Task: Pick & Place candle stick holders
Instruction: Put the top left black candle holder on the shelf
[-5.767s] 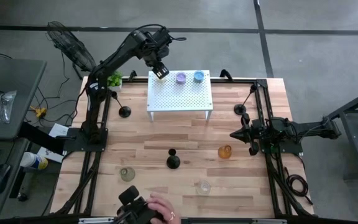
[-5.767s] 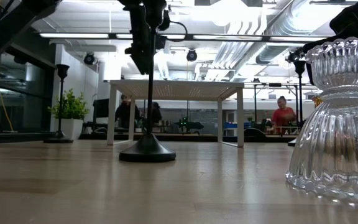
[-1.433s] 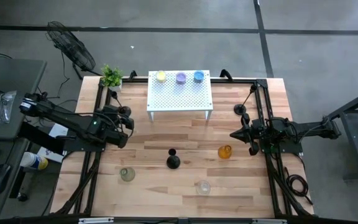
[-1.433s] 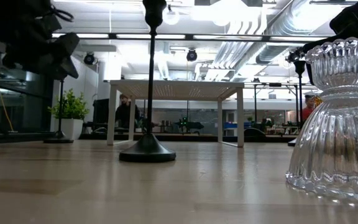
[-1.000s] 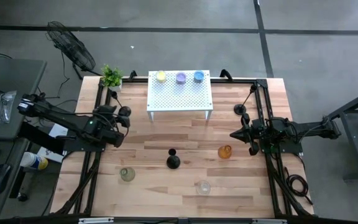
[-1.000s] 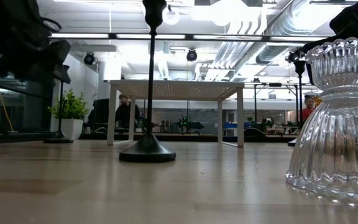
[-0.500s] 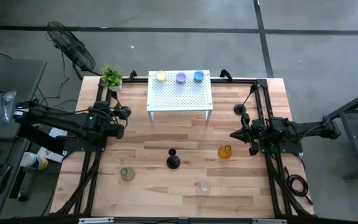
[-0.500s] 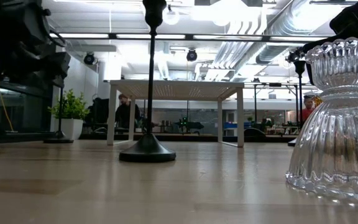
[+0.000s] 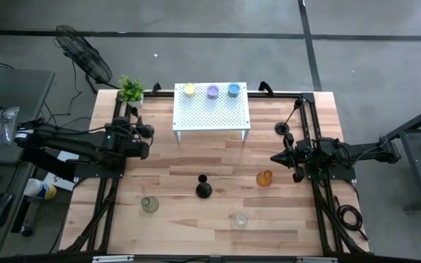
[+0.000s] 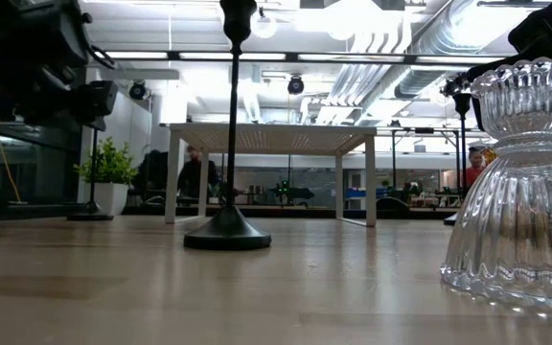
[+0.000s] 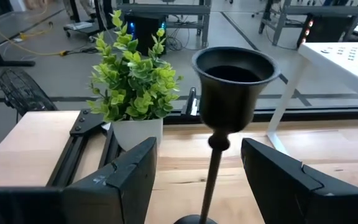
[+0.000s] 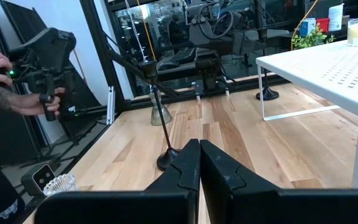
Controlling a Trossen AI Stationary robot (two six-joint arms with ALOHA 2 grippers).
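Black metal fingers of the left gripper (image 11: 194, 180) stand wide apart, one on each side of a thin black candlestick (image 11: 229, 106) with a cup-shaped top, not touching it. It stands on the pale wood table (image 9: 196, 219) near the leafy potted plant (image 11: 132, 87). The right gripper (image 12: 199, 168) sits pressed closed at the table's right edge.
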